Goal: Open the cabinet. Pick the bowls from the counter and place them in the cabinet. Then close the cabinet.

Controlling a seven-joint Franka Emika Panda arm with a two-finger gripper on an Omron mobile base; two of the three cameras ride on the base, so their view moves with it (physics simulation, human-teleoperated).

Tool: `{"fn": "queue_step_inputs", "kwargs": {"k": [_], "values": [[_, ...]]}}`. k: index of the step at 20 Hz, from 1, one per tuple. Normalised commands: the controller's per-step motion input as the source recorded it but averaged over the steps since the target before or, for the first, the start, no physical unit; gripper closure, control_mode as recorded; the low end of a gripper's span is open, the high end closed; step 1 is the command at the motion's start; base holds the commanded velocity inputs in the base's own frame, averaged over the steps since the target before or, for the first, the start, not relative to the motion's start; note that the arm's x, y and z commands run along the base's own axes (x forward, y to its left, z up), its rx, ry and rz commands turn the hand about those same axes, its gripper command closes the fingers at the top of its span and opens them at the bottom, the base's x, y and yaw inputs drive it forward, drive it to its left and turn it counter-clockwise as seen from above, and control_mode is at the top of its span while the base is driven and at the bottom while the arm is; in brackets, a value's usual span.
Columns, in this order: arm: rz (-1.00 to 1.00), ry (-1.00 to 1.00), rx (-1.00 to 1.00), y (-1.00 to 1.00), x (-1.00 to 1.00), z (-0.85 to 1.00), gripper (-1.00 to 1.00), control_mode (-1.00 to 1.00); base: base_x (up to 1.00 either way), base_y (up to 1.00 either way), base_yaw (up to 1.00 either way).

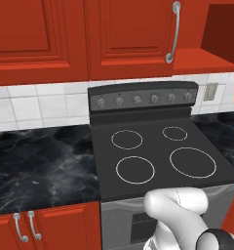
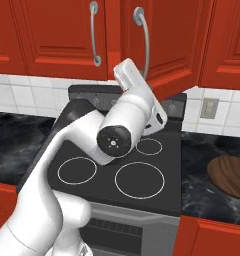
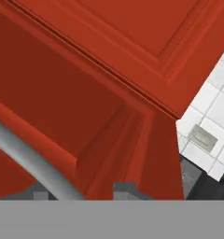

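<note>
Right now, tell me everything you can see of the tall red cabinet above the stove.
The cabinet is glossy red, wood-like, with two raised-panel doors and two long curved silver handles at the centre. It hangs over the stove. Its right door stands swung partly open. In the hand view the gripper sits at that door's handle, one fingertip on each side.

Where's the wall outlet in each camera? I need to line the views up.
Left base view: wall outlet at the right edge, beside the stove's knob panel.
Right base view: right of centre, on the wall.
Hand view: lower right, on the tiles.
Shared landmark: the white tile backsplash around it.
</note>
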Motion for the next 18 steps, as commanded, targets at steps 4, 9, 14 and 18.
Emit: {"fn": "queue_step_inputs", "kwargs": {"k": [4, 9, 14, 18], "values": [[0.02, -0.04, 0.15, -0.75, -0.54, -0.41, 1.00, -1.00, 0.00, 0.00, 0.00], [0.12, -0.21, -0.09, 0.40, -0.98, -0.56, 1.00, -1.00, 0.00, 0.00, 0.00], [0.00, -0.49, -0.22, 0.43, -1.00, -0.06, -1.00, -1.00, 0.00, 0.00, 0.00], [-0.02, -0.49, -0.26, 0.66, -0.79, 0.38, -1.00, -1.00, 0.00, 0.00, 0.00]]}}
